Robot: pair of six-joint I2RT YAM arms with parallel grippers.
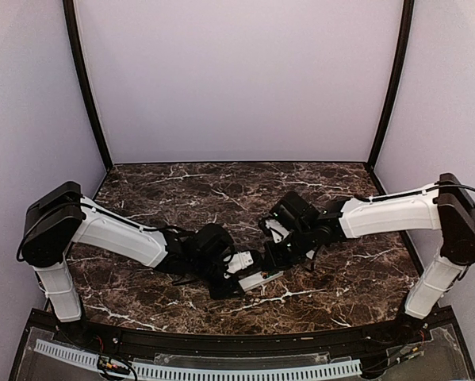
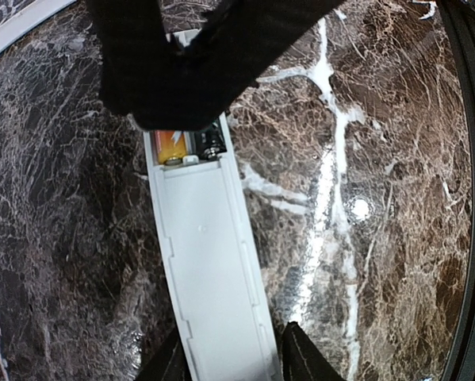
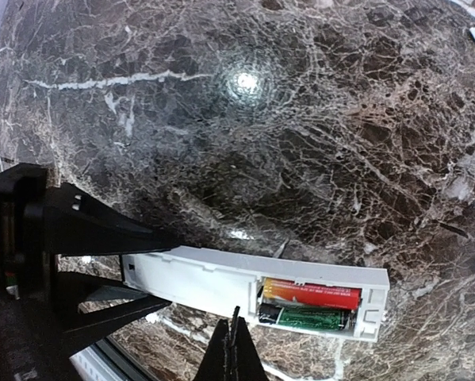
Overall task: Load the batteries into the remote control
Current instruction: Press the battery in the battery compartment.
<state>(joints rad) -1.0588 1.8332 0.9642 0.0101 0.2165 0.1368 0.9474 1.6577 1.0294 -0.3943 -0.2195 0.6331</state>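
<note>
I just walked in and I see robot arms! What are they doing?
The left gripper clamps one end of the white remote control over the marble table. The remote's battery slot is open, with a red battery and a green battery lying side by side inside. The right gripper, shut, points its tips at them.

Both arms were stretched in toward the middle of the dark marble desk. The left arm came in from 9 o'clock and the right arm from 3 o'clock, meeting a bit toward 6 o'clock of centre. The remote control showed as a slanted white bar there, its 9 o'clock end at the left jaws and the right jaws just on its 12 o'clock side. Couldn't tell the jaws' gap from up there.
</note>
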